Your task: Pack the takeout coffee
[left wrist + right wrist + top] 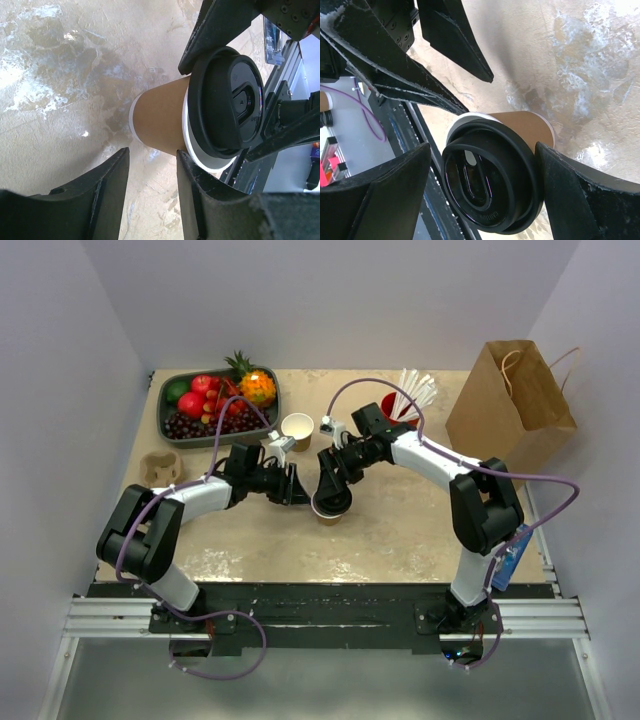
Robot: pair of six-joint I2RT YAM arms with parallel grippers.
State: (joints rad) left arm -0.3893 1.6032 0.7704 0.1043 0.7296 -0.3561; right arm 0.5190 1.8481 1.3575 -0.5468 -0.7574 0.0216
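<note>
The takeout coffee [330, 506], a white paper cup with a tan band and a black lid, stands on the table between the two arms. My right gripper [329, 486] is open and straddles the black lid [490, 185]; one finger [570, 185] touches the lid's edge and the other finger [395, 190] stands a little off it. My left gripper [297, 489] is partly closed and empty just left of the cup. In the left wrist view the cup [160, 120] lies just past the tip of one of that gripper's [152, 157] fingers [192, 185].
A lidless paper cup [297, 427] stands behind the grippers. A red cup with white straws [397, 403] and a brown paper bag [510, 400] are at the back right. A fruit tray [168, 390] and a cardboard cup holder [160, 468] are at the left.
</note>
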